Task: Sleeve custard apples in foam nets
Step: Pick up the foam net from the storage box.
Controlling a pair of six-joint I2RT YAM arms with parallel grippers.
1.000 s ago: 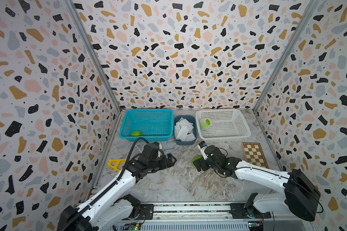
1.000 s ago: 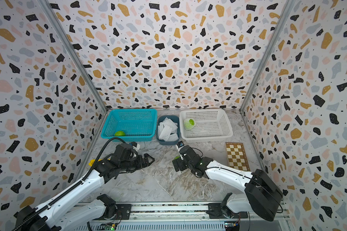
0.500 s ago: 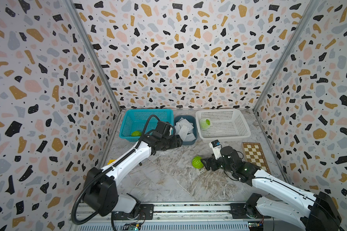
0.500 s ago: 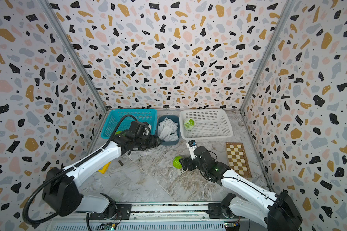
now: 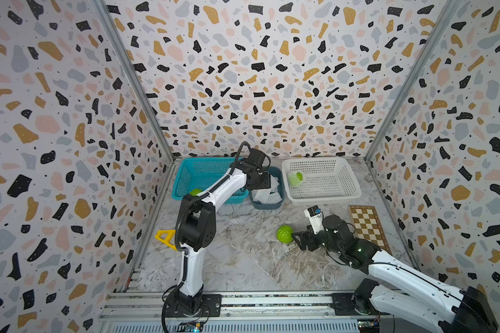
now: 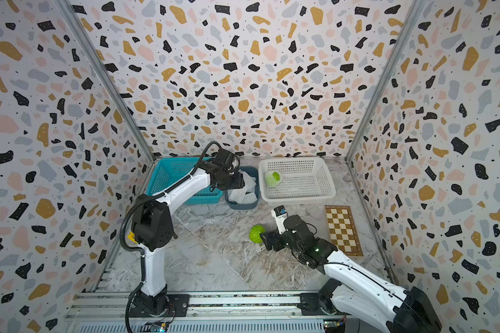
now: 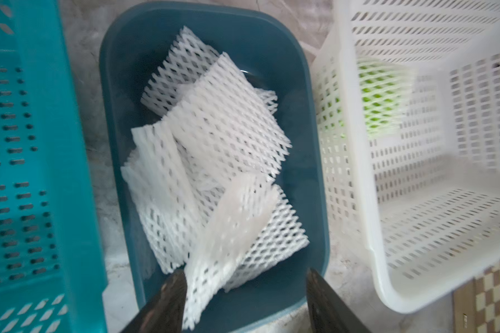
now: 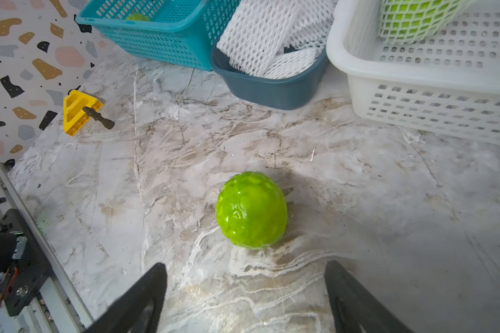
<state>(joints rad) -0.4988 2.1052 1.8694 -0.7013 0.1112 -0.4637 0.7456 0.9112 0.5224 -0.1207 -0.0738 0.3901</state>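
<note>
Now: grabbing a foam net (image 7: pixel 231 230)
Left pincer (image 7: pixel 244 275), jaws apart, straddles it (edge at one finger); centre it before pinching. Right pincer (image 8: pixel 244 266), released, faces the custard apple (image 8: pixel 251 210).

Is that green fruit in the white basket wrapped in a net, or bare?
Wrapped. A white foam net covers the custard apple in the white basket; green shows through its holes.
</note>
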